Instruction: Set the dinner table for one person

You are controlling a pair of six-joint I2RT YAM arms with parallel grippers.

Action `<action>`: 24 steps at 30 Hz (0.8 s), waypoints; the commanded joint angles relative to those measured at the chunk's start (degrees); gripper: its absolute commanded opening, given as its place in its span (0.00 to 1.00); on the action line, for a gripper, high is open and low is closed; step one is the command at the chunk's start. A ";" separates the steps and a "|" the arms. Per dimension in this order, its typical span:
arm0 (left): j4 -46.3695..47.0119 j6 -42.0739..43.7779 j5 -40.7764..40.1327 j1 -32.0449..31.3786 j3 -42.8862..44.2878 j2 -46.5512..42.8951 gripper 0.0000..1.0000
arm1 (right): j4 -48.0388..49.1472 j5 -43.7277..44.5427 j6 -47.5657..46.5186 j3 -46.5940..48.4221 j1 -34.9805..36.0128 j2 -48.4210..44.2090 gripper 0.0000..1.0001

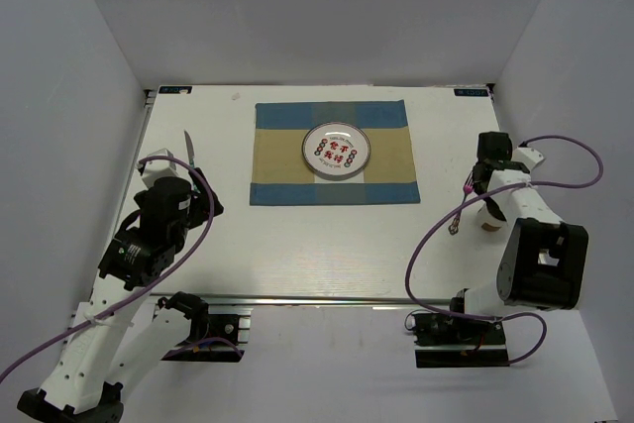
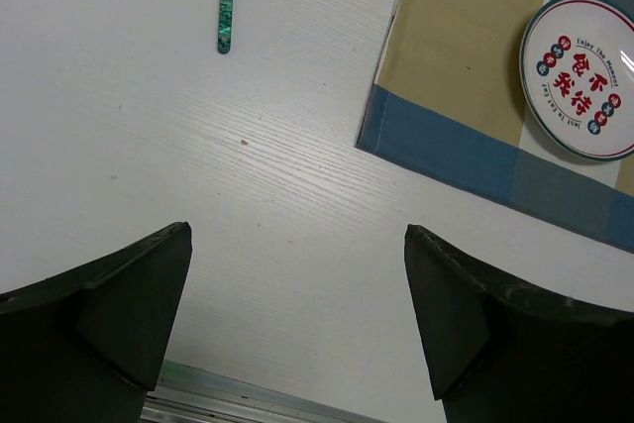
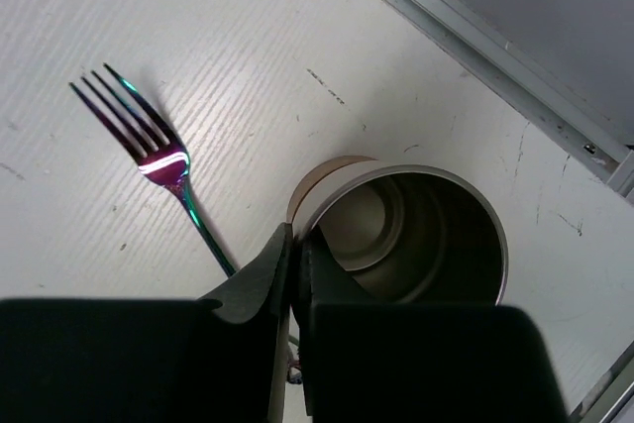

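The dinner table [image 1: 327, 255] lies white under both arms, the checked placemat [image 1: 287, 160] at its far middle with the plate [image 1: 337, 149] on it. Well off the placemat's right side, my right gripper [image 3: 297, 245] is clenched on the rim of the upright cup [image 3: 416, 235], the fork [image 3: 163, 160] just beside it. From that grip the placemat lies left and a little farther out, so I judge the right arm nearer; my left gripper [image 2: 297, 235], off the placemat's left side, hangs wide and empty.
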 commanded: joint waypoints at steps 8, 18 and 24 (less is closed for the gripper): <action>-0.05 -0.93 -1.78 0.33 0.04 -2.33 0.98 | 1.11 -4.90 -8.71 18.94 10.60 3.59 0.00; 0.29 -0.85 -2.05 0.33 -0.57 -5.32 0.98 | -8.13 -16.05 -22.06 64.98 21.42 43.38 0.00; 0.65 -0.49 -1.34 0.33 -0.49 -3.30 0.98 | -3.40 -16.77 -28.92 75.32 22.57 52.64 0.00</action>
